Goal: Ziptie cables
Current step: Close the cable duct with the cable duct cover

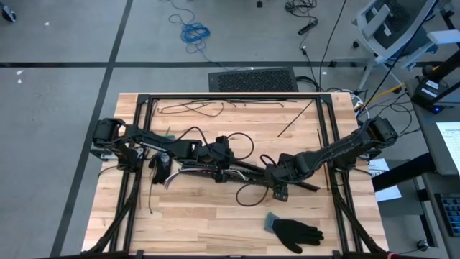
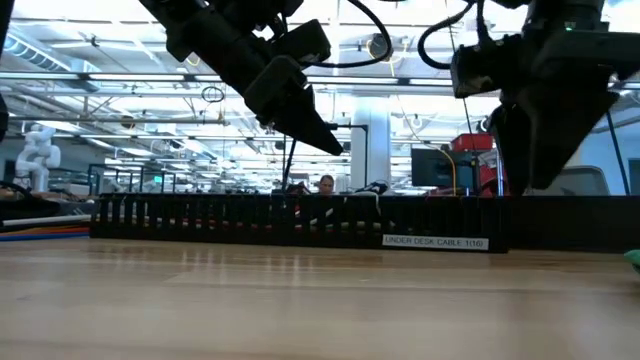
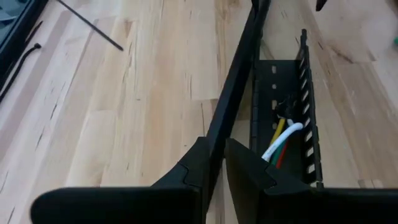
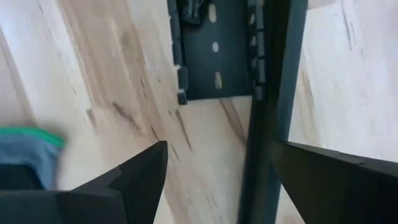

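Left gripper [image 3: 214, 165] jaws nearly shut above the black lid strip [image 3: 239, 87] beside the cables [image 3: 281, 140]; right gripper [image 4: 217, 180] jaws released around its far end.

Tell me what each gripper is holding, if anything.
Left gripper is nearly shut, holding nothing; right gripper is open, holding nothing.

Two arms, one slotted black tray [image 1: 248, 171], one glove [image 1: 296, 232].

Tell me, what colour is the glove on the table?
Black with a blue-green cuff; the high view shows it best.
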Controlling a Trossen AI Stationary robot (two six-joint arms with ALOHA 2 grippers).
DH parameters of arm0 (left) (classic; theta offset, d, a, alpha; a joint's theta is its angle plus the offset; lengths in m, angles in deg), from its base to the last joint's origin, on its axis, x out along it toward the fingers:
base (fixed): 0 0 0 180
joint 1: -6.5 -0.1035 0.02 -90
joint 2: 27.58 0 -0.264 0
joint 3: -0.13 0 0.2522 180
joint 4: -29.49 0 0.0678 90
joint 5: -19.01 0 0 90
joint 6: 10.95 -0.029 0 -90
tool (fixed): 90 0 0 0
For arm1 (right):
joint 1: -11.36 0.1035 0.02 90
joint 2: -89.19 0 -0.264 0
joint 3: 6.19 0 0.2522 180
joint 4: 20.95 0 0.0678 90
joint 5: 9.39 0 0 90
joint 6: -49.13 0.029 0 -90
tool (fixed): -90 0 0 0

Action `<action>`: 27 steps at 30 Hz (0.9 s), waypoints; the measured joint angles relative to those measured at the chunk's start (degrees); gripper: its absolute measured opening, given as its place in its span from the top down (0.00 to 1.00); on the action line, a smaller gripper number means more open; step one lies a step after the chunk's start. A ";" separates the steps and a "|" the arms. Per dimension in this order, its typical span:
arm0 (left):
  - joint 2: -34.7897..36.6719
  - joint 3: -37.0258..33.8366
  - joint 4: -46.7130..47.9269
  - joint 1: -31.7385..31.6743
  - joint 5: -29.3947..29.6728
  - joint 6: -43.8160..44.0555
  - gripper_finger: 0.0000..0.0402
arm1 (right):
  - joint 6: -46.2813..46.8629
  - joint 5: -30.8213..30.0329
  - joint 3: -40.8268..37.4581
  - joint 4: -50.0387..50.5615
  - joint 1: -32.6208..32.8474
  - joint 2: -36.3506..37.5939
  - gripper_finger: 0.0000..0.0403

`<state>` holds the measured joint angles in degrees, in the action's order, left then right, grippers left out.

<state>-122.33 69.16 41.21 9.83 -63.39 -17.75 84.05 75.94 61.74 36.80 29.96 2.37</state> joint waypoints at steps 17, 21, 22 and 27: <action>9.18 -0.16 21.73 -0.89 7.76 0.49 0.87 | -3.88 -5.63 -8.39 -0.50 -3.43 -0.01 0.32; 13.26 -1.18 22.07 -2.39 8.00 4.19 0.87 | -1.69 -3.08 -10.82 -5.56 -3.53 0.87 0.32; 13.90 -1.27 22.08 -2.81 8.09 5.22 0.87 | -1.46 -2.86 -10.84 -6.24 -3.29 1.08 0.32; 15.69 -1.27 22.60 -3.94 8.19 9.25 0.87 | -1.00 -1.60 -10.91 -7.61 -3.11 0.85 0.37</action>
<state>-106.64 67.89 63.81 5.89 -55.20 -8.50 83.05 74.34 50.84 29.18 26.85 3.22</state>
